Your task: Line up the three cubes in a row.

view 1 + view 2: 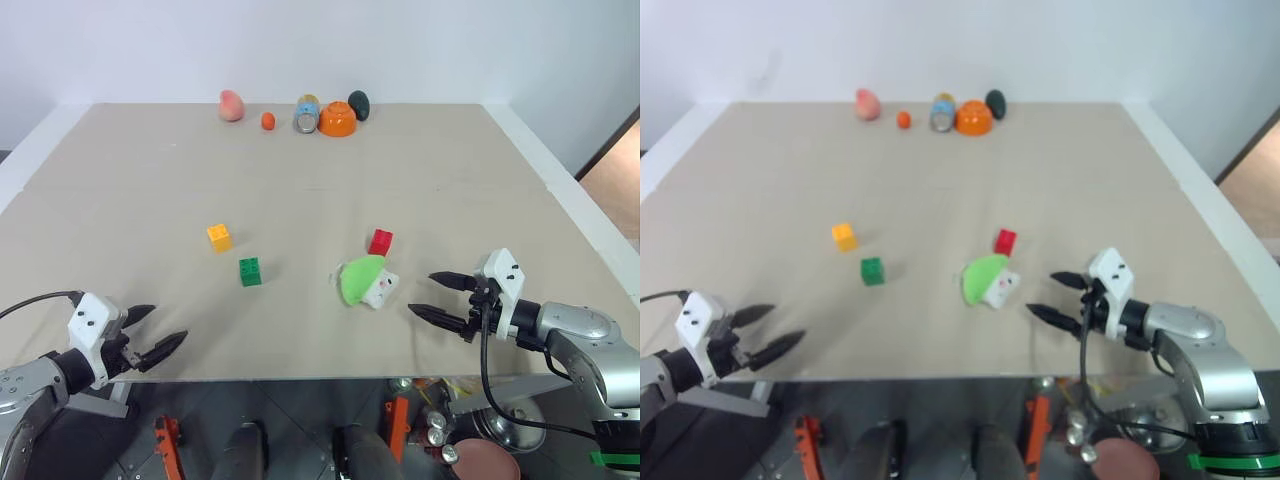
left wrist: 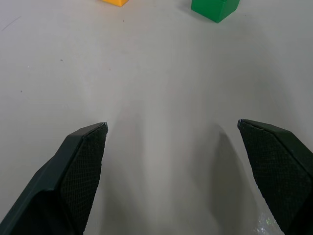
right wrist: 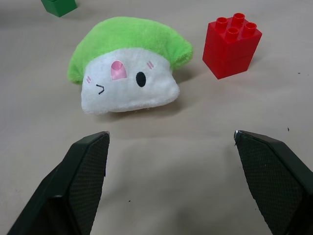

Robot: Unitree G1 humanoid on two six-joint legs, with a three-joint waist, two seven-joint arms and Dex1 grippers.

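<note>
Three studded cubes lie apart on the beige table (image 1: pixel 300 180). The yellow-orange cube (image 1: pixel 219 237) is furthest left, the green cube (image 1: pixel 250 271) sits just right of and nearer than it, and the red cube (image 1: pixel 381 241) stands further right. My left gripper (image 1: pixel 160 333) hovers open at the near left edge, well short of the green cube (image 2: pixel 215 7). My right gripper (image 1: pixel 434 297) is open at the near right, empty, facing the red cube (image 3: pixel 231 44) and the mushroom toy.
A green-capped white mushroom toy (image 1: pixel 365 281) lies just in front of the red cube, to the left of my right gripper. At the far edge stand a peach (image 1: pixel 232 105), a small orange ball (image 1: pixel 268 121), a can (image 1: pixel 306 115), an orange bowl (image 1: pixel 338 119) and a dark object (image 1: pixel 359 104).
</note>
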